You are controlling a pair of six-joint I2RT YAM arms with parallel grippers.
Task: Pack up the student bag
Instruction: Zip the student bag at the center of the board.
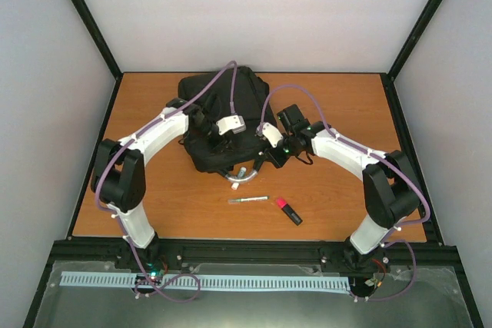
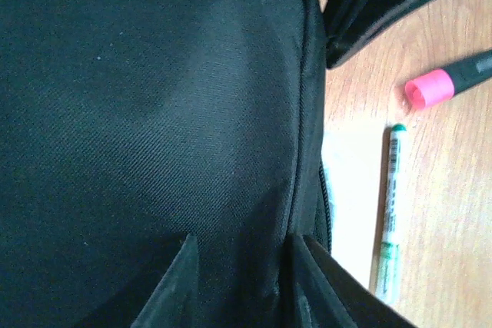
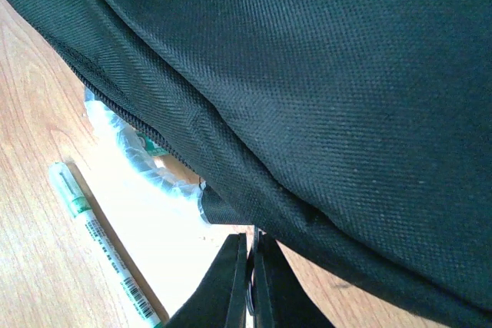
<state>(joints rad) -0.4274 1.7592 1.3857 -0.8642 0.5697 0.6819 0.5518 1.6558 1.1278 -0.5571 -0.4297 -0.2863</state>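
Top external view: the student bag (image 1: 223, 101) lies on the counter (image 1: 338, 105), toward 12 o'clock of its middle, with both arms reaching onto its near end. The left pincer (image 2: 242, 282) sits on the black fabric with its jaws partly apart; whether they pinch cloth I cannot tell. The right pincer (image 3: 250, 282) is clenched at the bag's 5 o'clock edge. A white pen (image 1: 247, 200) lies at 6 o'clock of the bag, and a pink-capped marker (image 1: 289, 210) at 4 o'clock of the pen.
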